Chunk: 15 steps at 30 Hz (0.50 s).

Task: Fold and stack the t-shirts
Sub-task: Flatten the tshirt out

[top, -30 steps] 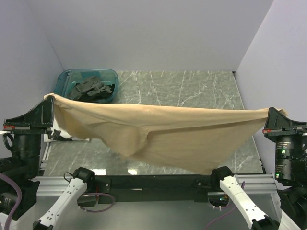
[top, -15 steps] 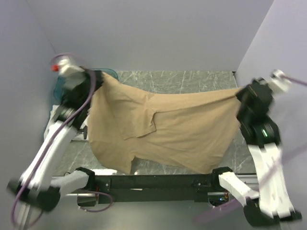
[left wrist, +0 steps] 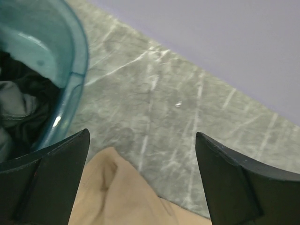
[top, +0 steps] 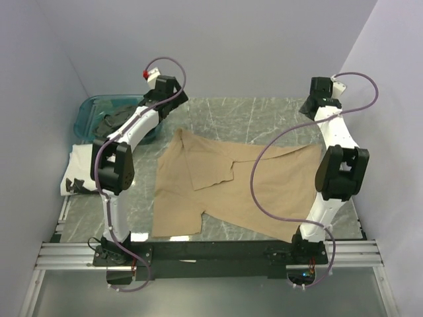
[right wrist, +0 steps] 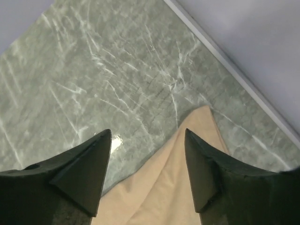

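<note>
The tan t-shirt [top: 231, 188] lies spread on the marble-patterned counter [top: 264, 119], roughly in the middle, its far edge running between the two arms and its near edge reaching close to the black rail at the front. It is not flat: what looks like a sleeve or a loose flap is doubled over on the left half, and creases run across the cloth. The left claw [left wrist: 142, 136] hangs over the shirt's far-left corner with its fingers set wide and nothing between them; in the left wrist view that corner sits low in the frame, below the gap, apart from both fingers. The right claw [right wrist: 147, 133] hangs over the far-right corner, also spread wide and empty, the pointed tip of the cloth showing on the counter beneath the gap, close to the right wall. A teal bin [top: 89, 112] stands in the far-left corner of the counter, just beside the left claw, with dark garments [top: 122, 122] heaped inside it. At the left edge of the counter, nearer than the bin, lies a white garment [top: 79, 168] with dark markings, well apart from the tan shirt.
</note>
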Available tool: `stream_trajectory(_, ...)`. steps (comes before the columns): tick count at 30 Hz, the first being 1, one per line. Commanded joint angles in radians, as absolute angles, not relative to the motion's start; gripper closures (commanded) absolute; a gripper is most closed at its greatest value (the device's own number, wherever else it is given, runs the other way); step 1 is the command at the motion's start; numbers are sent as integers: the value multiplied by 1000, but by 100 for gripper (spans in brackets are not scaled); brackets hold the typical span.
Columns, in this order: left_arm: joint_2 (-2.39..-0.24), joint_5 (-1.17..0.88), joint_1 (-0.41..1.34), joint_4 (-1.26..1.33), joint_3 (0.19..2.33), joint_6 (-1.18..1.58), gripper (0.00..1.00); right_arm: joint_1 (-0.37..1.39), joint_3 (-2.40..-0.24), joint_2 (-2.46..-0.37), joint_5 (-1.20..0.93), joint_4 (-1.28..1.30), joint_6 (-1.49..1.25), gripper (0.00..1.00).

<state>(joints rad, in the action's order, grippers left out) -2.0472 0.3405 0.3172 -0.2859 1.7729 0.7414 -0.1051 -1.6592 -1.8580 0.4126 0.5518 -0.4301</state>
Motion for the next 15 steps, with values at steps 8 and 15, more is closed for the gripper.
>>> stream_trajectory(8,-1763,216,360,-239,1471,744,1,-101,-1416,-1598,301,508,-528,11)
stream_trajectory(15,-1479,129,521,-212,1062,828,1,-12,-1014,-1287,187,408,-571,9)
